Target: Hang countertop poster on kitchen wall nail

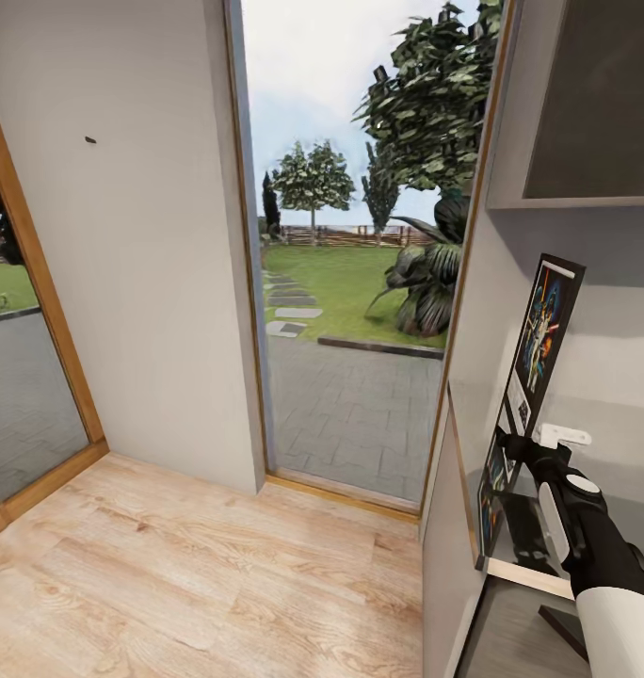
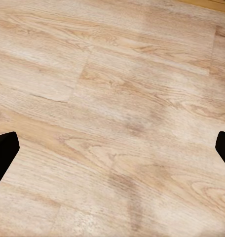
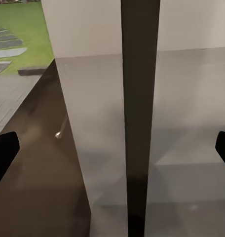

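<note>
pale oak floorboards (image 1: pixel 200 574) run across the lower half of the head view, and above them a plain grey wall (image 1: pixel 143 282) stands at about ten o'clock, next to a tall glass door (image 1: pixel 350 282) open to lawn and trees. at three o'clock the kitchen countertop (image 1: pixel 524 576) shows its light wood edge under a dark wall cabinet (image 1: pixel 586 104).

the poster (image 1: pixel 540 339) stands upright on that side, seen nearly edge-on, its dark blue artwork facing the room. the right gripper (image 1: pixel 512 450) is up against its lower edge at about four o'clock; in the right wrist view the poster's black frame (image 3: pixel 139 118) runs straight down between the two fingertips (image 3: pixel 4 153), which sit wide apart at the picture's sides. so that hand looks spread and i can't tell if it truly has a grip on anything. the left gripper (image 2: pixel 112 148) is spread just as wide over bare floor, holding nothing.

smallest of all, a wall nail (image 1: pixel 90 140) is a dark speck high on the grey wall at eleven o'clock.

i'd judge this as the pick-up step, not yet secured. next the right hand needs to close firmly on the frame, lift it off the counter, then the robot must turn toward that nail and raise the poster to its height.
</note>
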